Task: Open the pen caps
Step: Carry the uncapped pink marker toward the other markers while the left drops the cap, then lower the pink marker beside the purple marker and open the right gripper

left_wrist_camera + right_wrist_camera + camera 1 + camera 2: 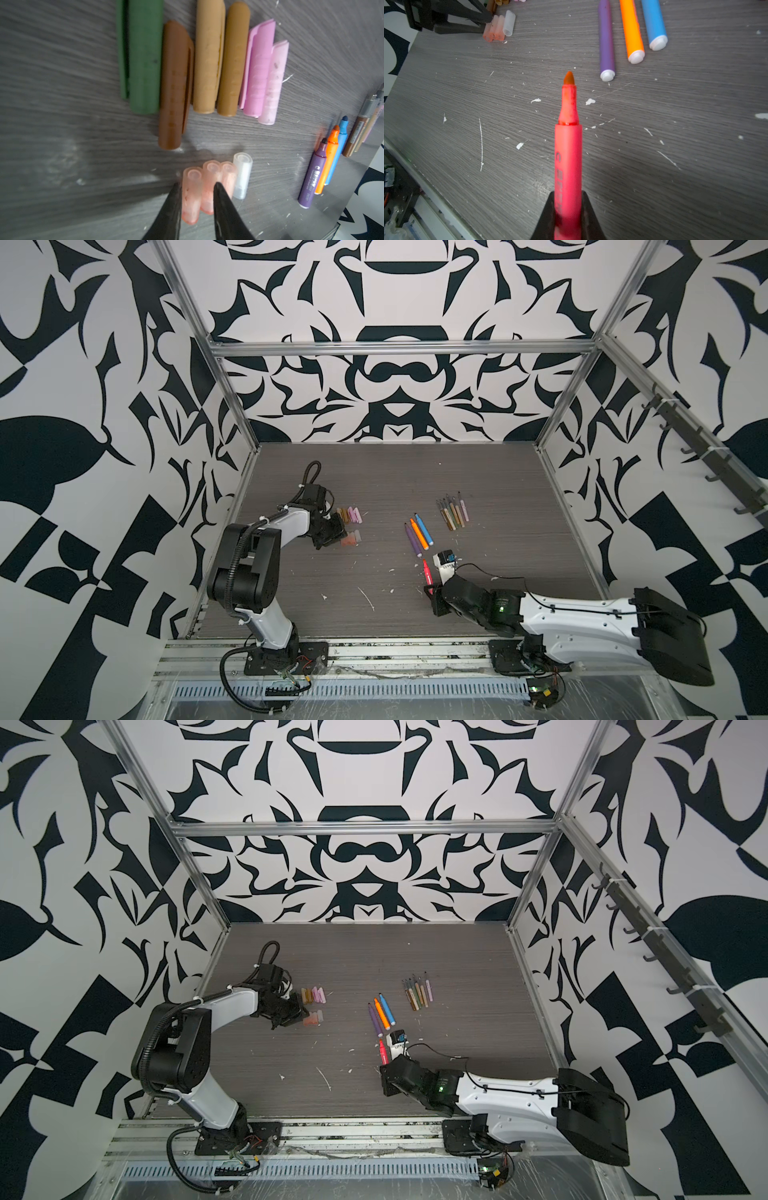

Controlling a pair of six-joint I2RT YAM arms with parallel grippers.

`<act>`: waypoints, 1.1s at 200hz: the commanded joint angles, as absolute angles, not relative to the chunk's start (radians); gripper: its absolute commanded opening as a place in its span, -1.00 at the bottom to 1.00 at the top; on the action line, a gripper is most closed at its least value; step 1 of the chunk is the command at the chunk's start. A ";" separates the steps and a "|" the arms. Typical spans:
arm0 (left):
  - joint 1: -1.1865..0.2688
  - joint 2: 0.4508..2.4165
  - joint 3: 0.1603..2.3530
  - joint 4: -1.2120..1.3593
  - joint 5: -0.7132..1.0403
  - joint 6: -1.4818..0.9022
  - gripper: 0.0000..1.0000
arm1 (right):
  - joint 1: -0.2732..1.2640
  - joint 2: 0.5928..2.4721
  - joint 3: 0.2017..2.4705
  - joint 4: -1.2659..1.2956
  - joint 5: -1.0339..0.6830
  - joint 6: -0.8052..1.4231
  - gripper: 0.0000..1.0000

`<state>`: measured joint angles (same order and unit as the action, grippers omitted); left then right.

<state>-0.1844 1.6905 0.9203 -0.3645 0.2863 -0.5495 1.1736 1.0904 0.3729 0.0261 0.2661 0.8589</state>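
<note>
This wants care: the left gripper sits astride a stubby translucent pinkish-orange plastic pen cap touching neighbouring translucent caps beside one finger, so the jaws should probably part slightly, then lift straight. The right wrist view, unlike the left one, shows the right gripper clamped on an uncapped bright pink plastic marker.

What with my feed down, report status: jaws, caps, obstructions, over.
Left jaws astride a pinkish cap beside three more caps, grip unclear. Right jaws shut on uncapped pink pen. Three other pens lie uncapped; nothing blocking.
</note>
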 commanded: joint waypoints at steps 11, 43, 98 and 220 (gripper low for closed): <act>-0.183 1.624 0.944 -0.422 0.269 -0.573 -0.39 | 1.171 1.089 0.418 0.033 0.274 0.860 -1.00; -0.182 1.452 0.971 -0.519 0.240 -0.591 -0.26 | 1.171 1.123 0.537 -0.096 0.278 0.811 -1.00; -0.176 1.047 0.987 -0.657 0.424 -0.522 -0.18 | 1.128 1.463 1.010 -0.523 0.392 0.624 -1.00; -0.175 0.768 0.952 -0.877 0.339 -0.409 -0.22 | 0.987 1.963 1.495 -0.786 0.376 0.513 -0.89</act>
